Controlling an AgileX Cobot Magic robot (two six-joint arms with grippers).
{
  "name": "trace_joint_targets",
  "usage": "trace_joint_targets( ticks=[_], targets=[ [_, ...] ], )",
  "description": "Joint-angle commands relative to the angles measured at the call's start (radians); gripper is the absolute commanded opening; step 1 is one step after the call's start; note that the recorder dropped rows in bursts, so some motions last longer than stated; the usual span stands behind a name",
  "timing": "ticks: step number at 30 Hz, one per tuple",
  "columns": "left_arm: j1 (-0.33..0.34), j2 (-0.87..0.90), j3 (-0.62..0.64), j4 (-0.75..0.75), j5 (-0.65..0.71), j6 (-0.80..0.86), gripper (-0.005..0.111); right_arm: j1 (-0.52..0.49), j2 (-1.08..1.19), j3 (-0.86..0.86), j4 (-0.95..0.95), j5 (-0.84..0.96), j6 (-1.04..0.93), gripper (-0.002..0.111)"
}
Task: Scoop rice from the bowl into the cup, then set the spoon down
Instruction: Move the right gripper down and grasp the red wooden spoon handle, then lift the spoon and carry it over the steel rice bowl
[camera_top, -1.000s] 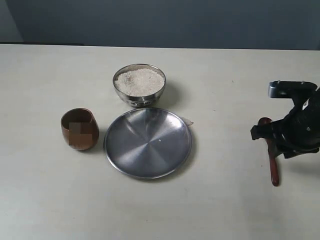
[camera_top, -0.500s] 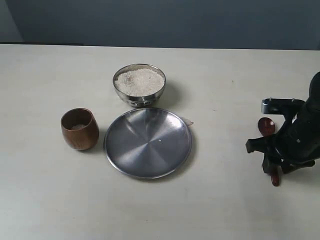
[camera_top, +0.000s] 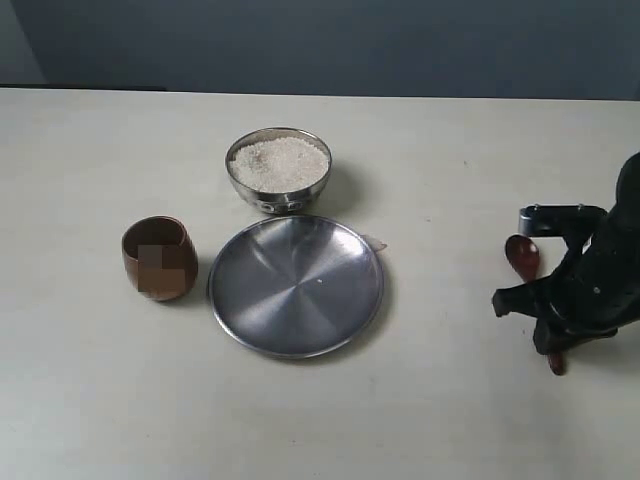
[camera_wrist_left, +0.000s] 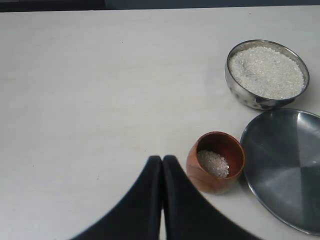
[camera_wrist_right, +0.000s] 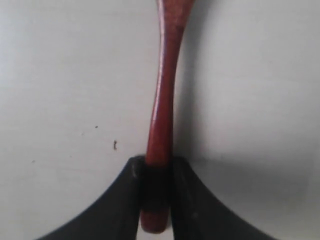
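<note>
The reddish-brown wooden spoon (camera_top: 522, 257) is at the right of the table, its oval head pointing away and its handle running under my right gripper (camera_top: 552, 338). In the right wrist view the black jaws of that gripper (camera_wrist_right: 158, 167) press on both sides of the spoon (camera_wrist_right: 165, 100) near the handle's end. The steel bowl (camera_top: 262, 196) holds white rice (camera_top: 280, 162) heaped to the rim. The dark-brown wooden cup (camera_top: 158, 258) stands left of the plate. High up and away from the cup (camera_wrist_left: 200, 175), which has a little rice (camera_wrist_left: 213, 162) in its bottom, is my shut, empty left gripper (camera_wrist_left: 162, 159).
A wide flat steel plate (camera_top: 296, 285) lies between the cup and the spoon, just in front of the bowl (camera_wrist_left: 240, 95). A small pale scrap (camera_top: 377, 242) lies at the plate's right rim. The right arm fills the table's right edge.
My right gripper has moved nearer the camera along the spoon's handle and sunk lower. The spoon's head has shifted slightly left. Bowl, cup and plate have not moved.
</note>
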Motion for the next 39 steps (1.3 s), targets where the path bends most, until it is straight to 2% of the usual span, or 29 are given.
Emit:
trace_joint_targets(
  ticks=[1, 6, 8, 17, 27, 39],
  targets=[
    [0.002, 0.002, 0.001, -0.003, -0.005, 0.000, 0.000, 0.002, 0.003, -0.100, 0.006, 0.186, -0.098, 0.000],
    [0.002, 0.002, 0.001, -0.003, -0.005, 0.000, 0.000, 0.002, -0.054, -0.300, -0.003, 0.348, -0.114, -0.001],
    [0.002, 0.002, 0.001, -0.003, -0.005, 0.000, 0.000, 0.032, -0.054, -0.395, -0.043, 0.446, -0.123, -0.001],
    [0.002, 0.002, 0.001, -0.003, -0.005, 0.000, 0.000, 0.228, 0.026, -0.710, -0.322, 0.614, -0.015, -0.001],
    [0.002, 0.002, 0.001, -0.003, -0.005, 0.000, 0.000, 0.353, 0.222, -0.968, -0.385, 0.614, 0.005, -0.001],
    [0.002, 0.002, 0.001, -0.003, -0.005, 0.000, 0.000, 0.520, 0.386, -1.129, -0.644, 0.614, 0.056, -0.001]
  ],
)
